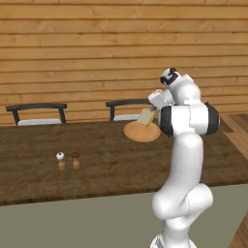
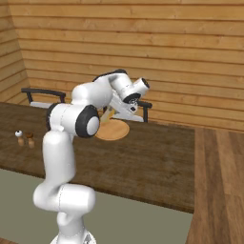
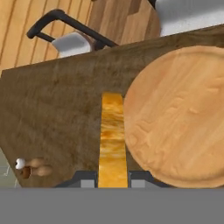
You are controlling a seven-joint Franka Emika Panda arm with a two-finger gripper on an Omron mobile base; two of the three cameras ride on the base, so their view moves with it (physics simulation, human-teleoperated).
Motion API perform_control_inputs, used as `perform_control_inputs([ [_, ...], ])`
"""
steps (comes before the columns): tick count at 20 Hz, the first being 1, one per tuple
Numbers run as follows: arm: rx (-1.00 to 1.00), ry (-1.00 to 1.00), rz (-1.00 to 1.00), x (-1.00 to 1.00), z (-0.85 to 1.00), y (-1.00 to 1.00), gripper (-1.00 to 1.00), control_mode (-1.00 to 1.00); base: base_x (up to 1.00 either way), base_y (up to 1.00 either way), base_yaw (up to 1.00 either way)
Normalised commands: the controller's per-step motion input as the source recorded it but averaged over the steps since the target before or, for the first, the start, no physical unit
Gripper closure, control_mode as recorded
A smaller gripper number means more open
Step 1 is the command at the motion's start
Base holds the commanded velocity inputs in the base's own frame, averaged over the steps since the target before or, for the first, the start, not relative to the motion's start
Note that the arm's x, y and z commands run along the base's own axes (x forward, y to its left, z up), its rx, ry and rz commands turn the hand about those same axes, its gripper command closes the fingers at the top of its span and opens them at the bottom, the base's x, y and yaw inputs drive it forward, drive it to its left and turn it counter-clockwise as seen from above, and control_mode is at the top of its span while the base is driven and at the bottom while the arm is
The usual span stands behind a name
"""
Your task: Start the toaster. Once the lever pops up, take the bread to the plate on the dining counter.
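The gripper [image 3: 113,180] clamped the bread [image 3: 113,138] edge-on — held just beside the plate [image 3: 179,118], above the dining counter [image 3: 57,113].

The dining counter [image 1: 121,160] carries the plate [image 1: 142,131] toward its far edge and two small shakers [image 1: 68,161] (one white-topped, one brown-topped) well apart to the left.

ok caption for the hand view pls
Gripper holding bread edge-on above the dark counter, beside the plate.
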Motion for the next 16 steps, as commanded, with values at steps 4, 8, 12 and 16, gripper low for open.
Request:
perform_control_inputs([
  [4, 0.00, -0.04, 0.08, 0.21, -0.53, 0.04, 1.00, -1.00, 0.00, 0.00, 0.00],
  [8, 0.00, -0.07, 0.05, 0.09, -0.44, 0.13, 1.00, -1.00, 0.00, 0.00, 0.00],
  [12, -0.01, -0.13, 0.01, 0.00, -0.20, 0.22, 1.00, -1.00, 0.00, 0.00, 0.00],
  [16, -0.04, -0.10, 0.00, 0.04, -0.39, 0.43, 1.00, -1.00, 0.00, 0.00, 0.00],
])
